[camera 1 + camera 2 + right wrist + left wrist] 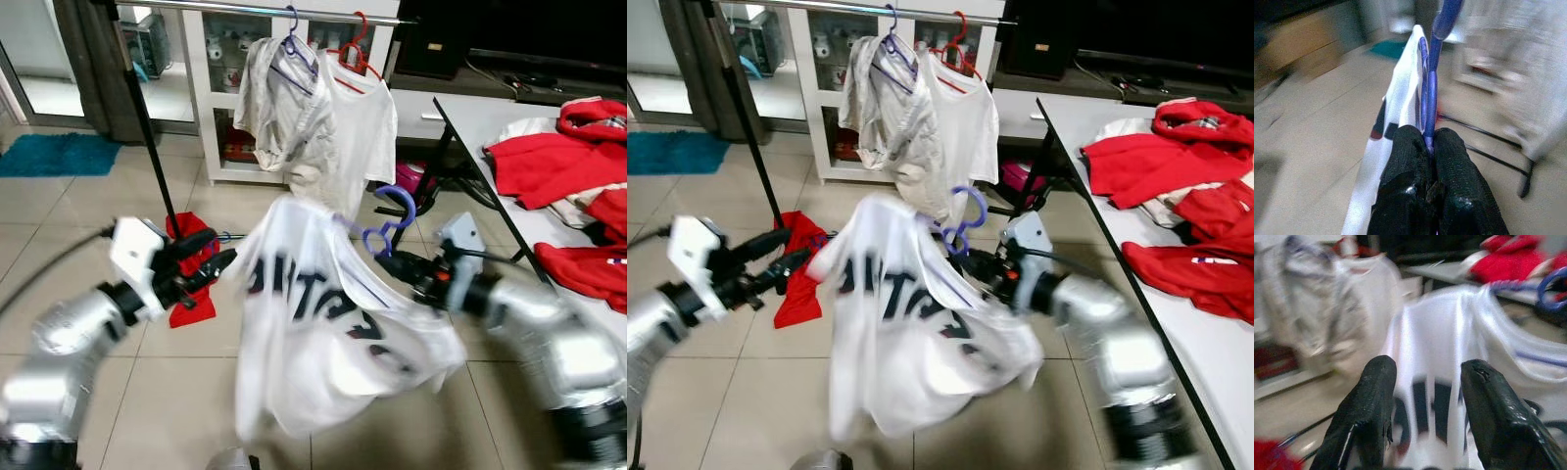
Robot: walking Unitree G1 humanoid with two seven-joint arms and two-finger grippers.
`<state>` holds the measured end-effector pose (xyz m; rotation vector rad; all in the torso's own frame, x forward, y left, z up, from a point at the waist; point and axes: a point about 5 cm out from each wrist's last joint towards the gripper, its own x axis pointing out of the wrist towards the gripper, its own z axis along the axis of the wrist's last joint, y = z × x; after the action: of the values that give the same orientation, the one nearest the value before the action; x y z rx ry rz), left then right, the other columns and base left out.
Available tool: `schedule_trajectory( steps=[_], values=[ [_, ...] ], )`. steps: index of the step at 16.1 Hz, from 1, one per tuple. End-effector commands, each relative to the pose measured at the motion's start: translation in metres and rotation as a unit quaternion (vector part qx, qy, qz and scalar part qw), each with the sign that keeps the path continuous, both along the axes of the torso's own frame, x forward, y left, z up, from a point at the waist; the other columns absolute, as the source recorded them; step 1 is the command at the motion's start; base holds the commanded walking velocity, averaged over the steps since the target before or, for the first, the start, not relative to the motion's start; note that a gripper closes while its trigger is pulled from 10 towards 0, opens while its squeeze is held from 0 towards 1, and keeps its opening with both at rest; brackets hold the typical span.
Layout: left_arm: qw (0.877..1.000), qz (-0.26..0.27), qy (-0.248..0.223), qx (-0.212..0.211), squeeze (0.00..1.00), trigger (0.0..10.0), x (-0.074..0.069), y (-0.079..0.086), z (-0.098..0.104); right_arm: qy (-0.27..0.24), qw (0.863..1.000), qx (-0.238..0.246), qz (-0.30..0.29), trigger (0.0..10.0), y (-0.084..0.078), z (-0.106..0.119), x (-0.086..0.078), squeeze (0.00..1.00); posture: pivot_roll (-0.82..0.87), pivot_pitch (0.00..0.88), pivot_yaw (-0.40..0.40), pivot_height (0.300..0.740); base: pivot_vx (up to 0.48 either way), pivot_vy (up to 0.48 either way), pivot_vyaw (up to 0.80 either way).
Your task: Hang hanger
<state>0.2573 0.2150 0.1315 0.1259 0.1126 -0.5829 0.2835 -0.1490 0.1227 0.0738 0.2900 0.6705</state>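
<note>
A blue-purple hanger (390, 223) carries a white T-shirt (323, 323) with dark lettering, held above the tiled floor. My right gripper (397, 264) is shut on the hanger (1429, 98) just below its hook, fingers (1449, 161) pinched around the thin bar. My left gripper (214, 262) stands open beside the shirt's left shoulder, its fingers (1371, 401) apart with the white T-shirt (1440, 347) just beyond them. The clothes rail (255, 10) runs across the top, with a grey-white garment (284, 108) on a purple hanger and a white shirt (362, 127) on a red hanger.
The rail's black post (147, 117) slants down at left, with a red cloth (191, 284) on the floor at its foot. A white table (480, 127) at right holds red and white clothes (558, 166). A white cabinet (220, 88) stands behind the rail.
</note>
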Motion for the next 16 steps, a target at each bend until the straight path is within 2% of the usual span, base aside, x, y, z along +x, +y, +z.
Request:
schedule_trajectory(
  steps=[1, 2, 3, 4, 6, 9, 11, 12, 14, 16],
  values=[
    [0.999, 0.019, 0.010, 0.027, 0.00, 10.0, -0.001, -0.007, -0.008, 0.000, 0.997, -0.020, -0.074, 10.0, -0.007, 0.000, 0.003, 0.00, -0.06, 0.035, -0.052, 0.740, 0.000, 0.000, 0.00],
    [0.999, 0.045, 0.015, 0.026, 0.00, 10.0, -0.003, -0.009, -0.013, 0.026, 0.994, -0.030, -0.097, 10.0, -0.002, -0.009, 0.001, 0.00, -0.05, 0.041, -0.056, 0.740, 0.000, 0.000, 0.00],
    [0.997, 0.082, 0.011, 0.006, 0.00, 10.0, -0.004, -0.011, -0.014, 0.049, 0.991, -0.040, -0.115, 10.0, 0.000, -0.019, -0.003, 0.00, -0.05, 0.053, -0.059, 0.740, 0.000, 0.000, 0.00],
    [0.992, 0.127, 0.013, -0.003, 0.00, 10.0, -0.007, -0.012, -0.015, 0.057, 0.985, -0.057, -0.151, 10.0, 0.000, -0.029, -0.008, 0.00, -0.04, 0.065, -0.063, 0.740, 0.000, 0.000, 0.00],
    [0.990, 0.139, 0.004, 0.011, 0.00, 10.0, -0.012, -0.016, -0.014, 0.062, 0.979, -0.084, -0.176, 10.0, 0.005, -0.040, -0.012, 0.00, -0.02, 0.083, -0.078, 0.740, 0.296, 0.000, 0.00],
    [0.982, 0.188, -0.003, 0.016, 0.00, 10.0, -0.011, -0.008, -0.008, 0.044, 0.985, -0.046, -0.159, 10.0, 0.024, -0.036, -0.006, 0.00, 0.04, 0.108, -0.102, 0.740, 0.338, 0.000, 0.68],
    [0.980, 0.199, 0.000, 0.009, 0.00, 10.0, -0.017, -0.006, -0.007, 0.039, 0.986, -0.036, -0.157, 10.0, 0.033, -0.032, -0.004, 0.00, 0.04, 0.096, -0.093, 0.740, 0.386, 0.000, 0.80],
    [0.981, 0.191, 0.000, 0.011, 0.00, 10.0, -0.016, -0.011, -0.009, 0.031, 0.985, -0.033, -0.165, 10.0, 0.032, -0.027, -0.001, 0.00, 0.03, 0.068, -0.074, 0.740, 0.390, 0.000, 0.80],
    [0.984, 0.179, -0.003, 0.013, 0.00, 10.0, -0.010, -0.016, -0.012, 0.021, 0.984, -0.033, -0.173, 10.0, 0.029, -0.024, 0.003, 0.00, 0.01, 0.043, -0.059, 0.740, 0.390, 0.000, 0.00],
    [0.983, 0.186, -0.009, 0.005, 0.00, 10.0, -0.003, -0.018, -0.007, 0.016, 0.985, -0.006, -0.174, 10.0, 0.030, -0.018, 0.004, 0.00, 0.02, 0.049, -0.056, 0.740, 0.394, 0.000, 0.00]
  ],
)
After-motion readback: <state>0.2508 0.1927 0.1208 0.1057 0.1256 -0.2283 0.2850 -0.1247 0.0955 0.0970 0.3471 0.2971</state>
